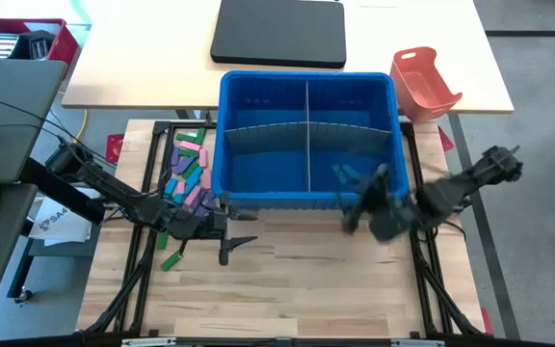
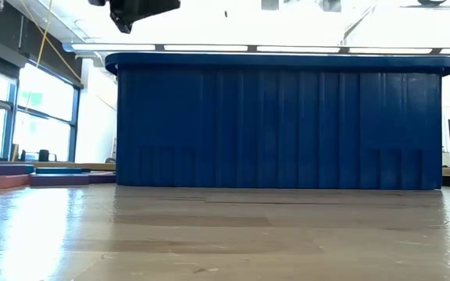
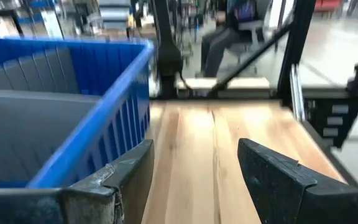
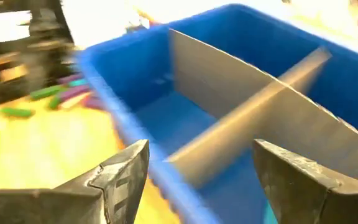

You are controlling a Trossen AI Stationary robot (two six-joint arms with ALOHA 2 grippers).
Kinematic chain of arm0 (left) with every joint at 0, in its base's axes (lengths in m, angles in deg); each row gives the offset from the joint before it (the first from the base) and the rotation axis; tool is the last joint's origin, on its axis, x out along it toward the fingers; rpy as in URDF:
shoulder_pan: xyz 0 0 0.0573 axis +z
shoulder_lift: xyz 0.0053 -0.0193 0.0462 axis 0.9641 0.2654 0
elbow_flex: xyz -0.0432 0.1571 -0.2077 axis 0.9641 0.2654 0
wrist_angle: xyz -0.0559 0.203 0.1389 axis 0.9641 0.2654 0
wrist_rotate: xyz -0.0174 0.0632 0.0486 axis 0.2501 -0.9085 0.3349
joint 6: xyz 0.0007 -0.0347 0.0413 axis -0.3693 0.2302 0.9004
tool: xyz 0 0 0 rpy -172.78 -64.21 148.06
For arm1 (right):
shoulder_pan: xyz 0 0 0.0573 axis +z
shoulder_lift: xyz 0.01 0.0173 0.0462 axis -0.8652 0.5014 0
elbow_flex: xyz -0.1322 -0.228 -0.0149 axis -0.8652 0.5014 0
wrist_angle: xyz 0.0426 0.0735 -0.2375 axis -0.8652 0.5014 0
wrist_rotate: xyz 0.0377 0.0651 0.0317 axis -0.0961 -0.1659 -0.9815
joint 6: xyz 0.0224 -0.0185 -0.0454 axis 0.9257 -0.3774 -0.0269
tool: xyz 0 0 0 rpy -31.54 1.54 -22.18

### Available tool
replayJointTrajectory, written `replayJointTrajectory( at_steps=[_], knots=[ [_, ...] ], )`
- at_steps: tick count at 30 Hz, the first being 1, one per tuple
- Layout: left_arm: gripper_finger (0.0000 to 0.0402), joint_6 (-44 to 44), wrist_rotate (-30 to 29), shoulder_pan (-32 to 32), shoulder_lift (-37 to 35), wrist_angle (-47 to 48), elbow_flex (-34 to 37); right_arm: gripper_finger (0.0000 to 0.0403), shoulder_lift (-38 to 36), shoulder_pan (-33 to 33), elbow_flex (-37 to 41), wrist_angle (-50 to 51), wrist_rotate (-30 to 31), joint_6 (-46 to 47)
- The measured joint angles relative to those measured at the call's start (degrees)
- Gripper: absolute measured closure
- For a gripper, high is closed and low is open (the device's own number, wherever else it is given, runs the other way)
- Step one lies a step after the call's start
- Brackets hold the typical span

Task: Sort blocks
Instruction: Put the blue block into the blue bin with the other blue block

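Here, blocks (image 1: 189, 172) beside bin (image 1: 306, 198) edge — grippers apart

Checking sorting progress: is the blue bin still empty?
Nearly empty: two teal blocks lie in the blue bin; the other blocks sit outside.

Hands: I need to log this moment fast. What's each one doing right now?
Left hand: open, holding nothing, beside the blue bin.
Right hand: open, holding nothing, over the bin's front edge.

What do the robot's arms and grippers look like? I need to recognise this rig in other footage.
Both arms are dark, slim and jointed. The left gripper and right gripper each have two broad, wedge-shaped dark fingers with scuffed, greyish edges. Thin black cables trail from the left arm's base.
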Motion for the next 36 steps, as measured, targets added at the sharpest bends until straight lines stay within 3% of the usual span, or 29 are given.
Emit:
replayJointTrajectory(
  at_steps=[4,7,10,16,22,26,30,36],
  knots=[
    [0.0175,-8.5,0.1,-1.2,-3.3,12.7,0.0,0.0123,3.3,6.7,0.9,-5.4,4.0,-5.8],
    [0.0175,-19.7,0.4,-2.1,-6.5,23.7,0.0,0.0123,6.1,8.3,0.9,-7.1,1.1,-6.6],
    [0.0175,-32.2,2.2,-2.6,-9.5,36.1,0.0,0.0123,9.2,8.5,0.9,-10.2,-1.6,-6.4],
    [0.0183,-59.4,11.0,-2.9,-13.0,61.9,0.0,0.0123,13.9,7.7,1.0,-12.1,-1.3,-10.2],
    [0.0198,-81.3,9.7,-1.0,-13.4,85.0,0.1,0.0123,14.5,6.3,1.0,-12.1,-0.8,-10.3],
    [0.0215,-82.7,5.7,3.3,-13.7,84.9,-0.3,0.0123,14.5,5.6,0.9,-12.4,-0.8,-12.1],
    [0.0240,-79.8,8.2,9.8,-13.7,84.6,-0.2,0.0123,14.4,5.1,0.9,-12.6,-0.8,-12.7],
    [0.0276,-67.6,14.5,20.2,-13.5,85.0,-1.2,0.0123,14.4,5.0,0.9,-12.6,-0.8,-12.9]
  ],
)
